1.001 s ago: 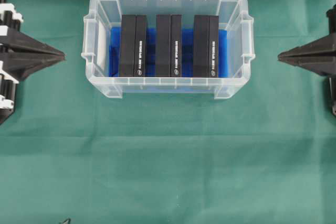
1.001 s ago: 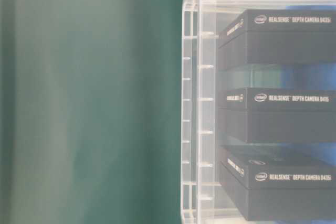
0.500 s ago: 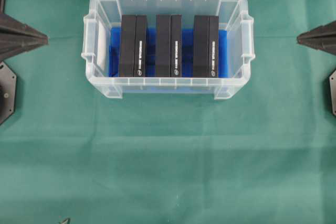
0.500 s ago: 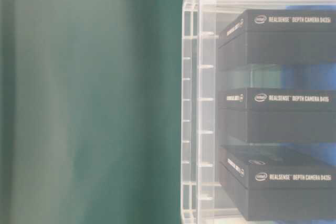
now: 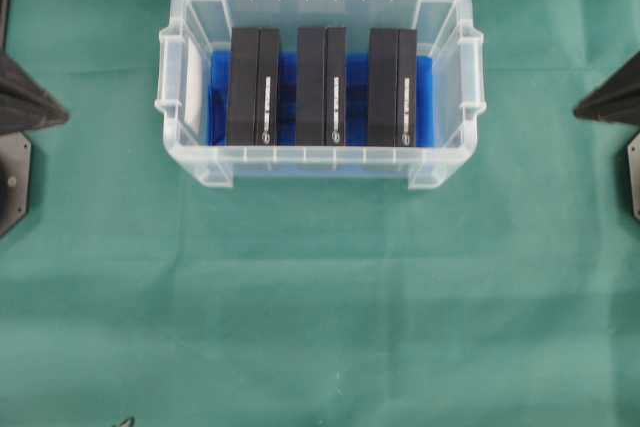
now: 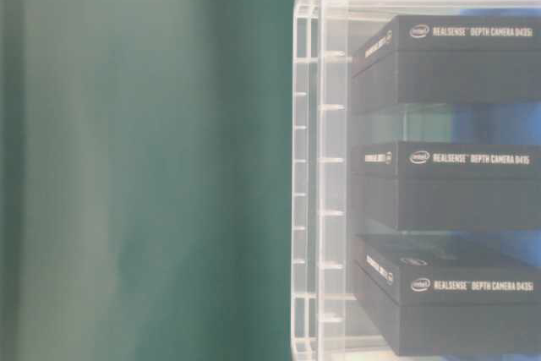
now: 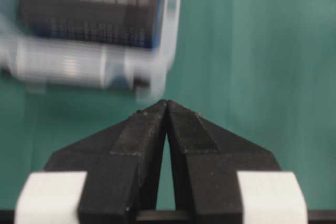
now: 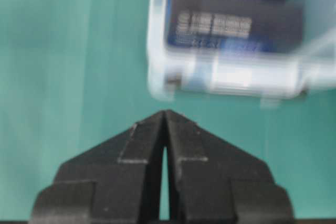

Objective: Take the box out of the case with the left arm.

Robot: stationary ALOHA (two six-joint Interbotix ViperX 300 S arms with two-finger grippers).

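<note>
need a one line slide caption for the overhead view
Three black boxes upright in a clear case on green cloth, both pincers at the edges.

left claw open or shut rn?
Shut. In the left wrist view the left claw has its fingertips meeting at a point, nothing between them.

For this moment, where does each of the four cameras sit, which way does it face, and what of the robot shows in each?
Overhead exterior: above, looking straight down at the case holding three black boxes; left gripper and right gripper show at the edges.
Table-level exterior: low, close against the case wall; no robot.
Left wrist: looks past its shut fingertips at the blurred case.
Right wrist: the same from the opposite end.
All four views share the case.
</note>
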